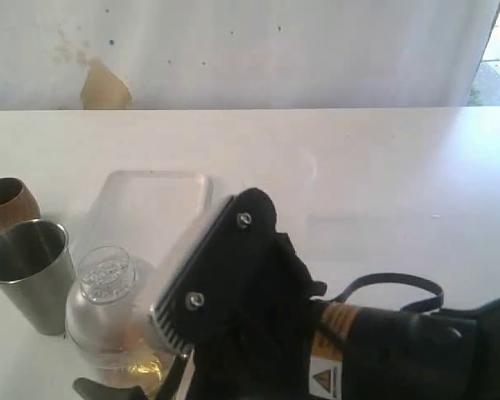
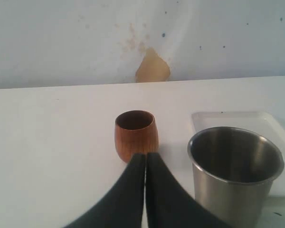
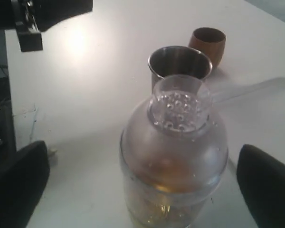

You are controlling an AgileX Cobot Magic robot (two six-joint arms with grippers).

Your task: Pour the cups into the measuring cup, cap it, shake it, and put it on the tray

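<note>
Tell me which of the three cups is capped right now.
The clear measuring cup: it wears a domed, perforated cap. The steel tumbler and the brown cup stand open-topped.

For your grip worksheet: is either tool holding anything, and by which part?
Nothing is held. The right tool stands open, fingers either side of the capped measuring cup without touching it; the left tool is shut on nothing.

One steel tumbler (image 1: 29,271), one brown cup (image 1: 8,204), one capped measuring cup (image 1: 108,321), one tray (image 1: 154,204)
</note>
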